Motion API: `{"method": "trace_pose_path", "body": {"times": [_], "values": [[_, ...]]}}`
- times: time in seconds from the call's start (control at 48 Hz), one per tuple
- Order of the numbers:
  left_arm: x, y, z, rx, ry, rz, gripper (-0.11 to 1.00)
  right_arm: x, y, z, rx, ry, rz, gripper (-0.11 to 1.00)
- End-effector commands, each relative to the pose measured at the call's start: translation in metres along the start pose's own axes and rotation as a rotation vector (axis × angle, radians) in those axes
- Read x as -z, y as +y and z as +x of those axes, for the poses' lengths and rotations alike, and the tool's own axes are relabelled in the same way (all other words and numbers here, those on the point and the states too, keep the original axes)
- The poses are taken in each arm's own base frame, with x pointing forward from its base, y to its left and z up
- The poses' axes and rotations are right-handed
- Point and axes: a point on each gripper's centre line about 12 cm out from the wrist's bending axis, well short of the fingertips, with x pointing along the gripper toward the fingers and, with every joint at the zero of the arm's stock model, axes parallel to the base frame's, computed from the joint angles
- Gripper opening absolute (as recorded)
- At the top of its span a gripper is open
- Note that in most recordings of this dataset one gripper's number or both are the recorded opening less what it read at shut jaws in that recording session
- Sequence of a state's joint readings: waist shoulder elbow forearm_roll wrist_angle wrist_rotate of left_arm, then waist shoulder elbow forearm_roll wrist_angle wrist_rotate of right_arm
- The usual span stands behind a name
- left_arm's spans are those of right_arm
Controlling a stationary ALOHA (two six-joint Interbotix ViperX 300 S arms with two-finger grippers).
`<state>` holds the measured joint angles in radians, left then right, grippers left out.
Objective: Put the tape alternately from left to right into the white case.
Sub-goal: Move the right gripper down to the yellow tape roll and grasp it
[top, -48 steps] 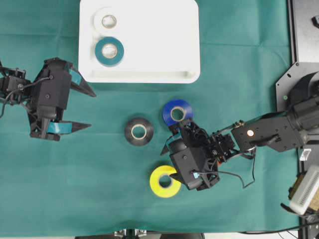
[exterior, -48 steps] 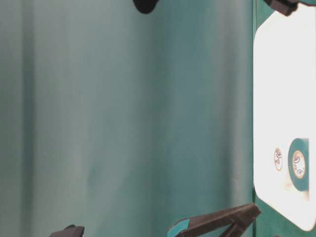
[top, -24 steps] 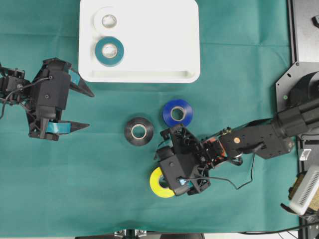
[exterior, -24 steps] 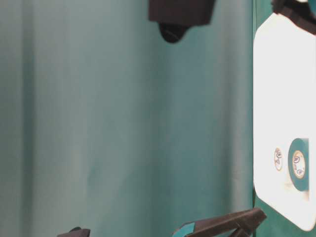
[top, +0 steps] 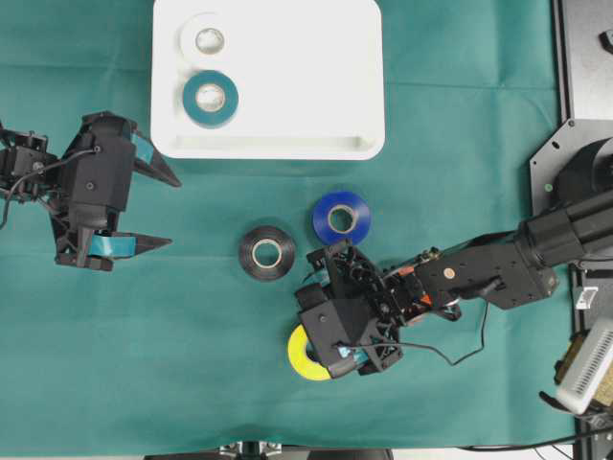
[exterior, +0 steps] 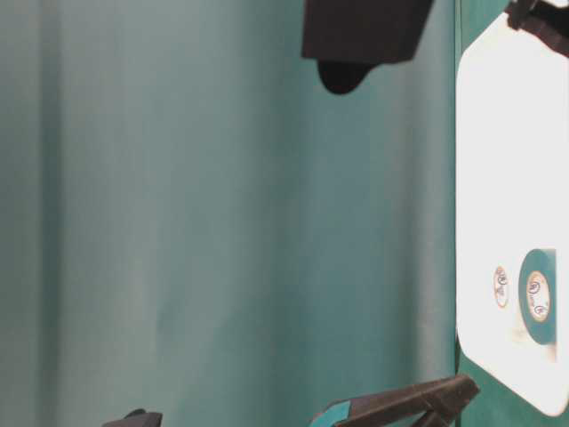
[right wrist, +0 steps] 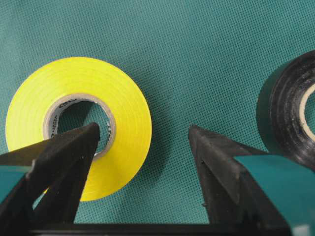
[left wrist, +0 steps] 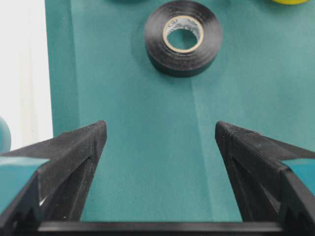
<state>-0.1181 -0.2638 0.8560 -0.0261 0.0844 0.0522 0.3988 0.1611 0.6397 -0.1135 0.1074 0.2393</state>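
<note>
Down on the green cloth (top: 460, 144), the right gripper (right wrist: 142, 135) stands with its jaws spread wide over the yellow roll (right wrist: 78, 125); one fingertip sits over the roll's pale core, the other over bare cloth just past its outer edge. Whether either finger touches the roll I cannot tell. From overhead, this gripper (top: 321, 340) covers most of the yellow roll (top: 299, 356), leaving only a crescent showing.

The black roll (top: 266, 253) lies flat near it, and the blue roll (top: 341, 218) lies just beside the gripper's upper edge. Both are loose on the cloth.

The left gripper (top: 158, 211) hangs wide open and holds nothing, well apart from the black roll (left wrist: 183, 37).

The white case (top: 316, 77) holds the white roll (top: 208, 40) and the teal roll (top: 211, 98) at its left end, just beside each other.
</note>
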Motion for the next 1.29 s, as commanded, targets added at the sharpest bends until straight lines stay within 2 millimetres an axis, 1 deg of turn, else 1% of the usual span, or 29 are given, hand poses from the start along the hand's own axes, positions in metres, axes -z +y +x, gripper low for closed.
{"method": "trace_pose_path", "body": {"times": [0.0,0.083,0.146,0.271,0.333,0.729,0.833,1.104,1.271], "values": [[-0.008,0.0,-0.002,0.0,-0.029,-0.001,0.6,-0.01,0.002,-0.004,-0.006,-0.03,-0.01,0.74],[-0.008,0.0,-0.002,0.0,-0.028,-0.001,0.6,-0.01,0.002,-0.004,-0.005,-0.03,-0.013,0.71],[-0.008,0.0,-0.002,0.0,-0.029,-0.001,0.6,-0.011,0.003,-0.004,-0.007,-0.035,-0.014,0.63],[-0.008,-0.001,-0.002,0.002,-0.029,0.0,0.6,-0.014,0.003,-0.004,-0.006,-0.041,-0.014,0.32],[-0.008,0.0,-0.002,0.0,-0.029,-0.001,0.6,-0.015,0.004,-0.004,-0.008,-0.044,-0.015,0.2],[-0.008,0.0,-0.002,0.0,-0.028,-0.001,0.6,-0.016,0.004,-0.005,-0.007,-0.043,-0.015,0.19],[-0.007,0.0,-0.002,0.0,-0.026,-0.001,0.6,-0.02,0.004,-0.007,-0.007,-0.05,-0.013,0.19],[-0.007,0.0,-0.002,0.0,-0.026,-0.001,0.6,-0.035,0.005,-0.029,-0.011,-0.104,-0.007,0.19],[-0.007,0.0,-0.002,0.0,-0.026,-0.001,0.6,-0.041,0.006,-0.041,-0.013,-0.119,0.014,0.19]]}}
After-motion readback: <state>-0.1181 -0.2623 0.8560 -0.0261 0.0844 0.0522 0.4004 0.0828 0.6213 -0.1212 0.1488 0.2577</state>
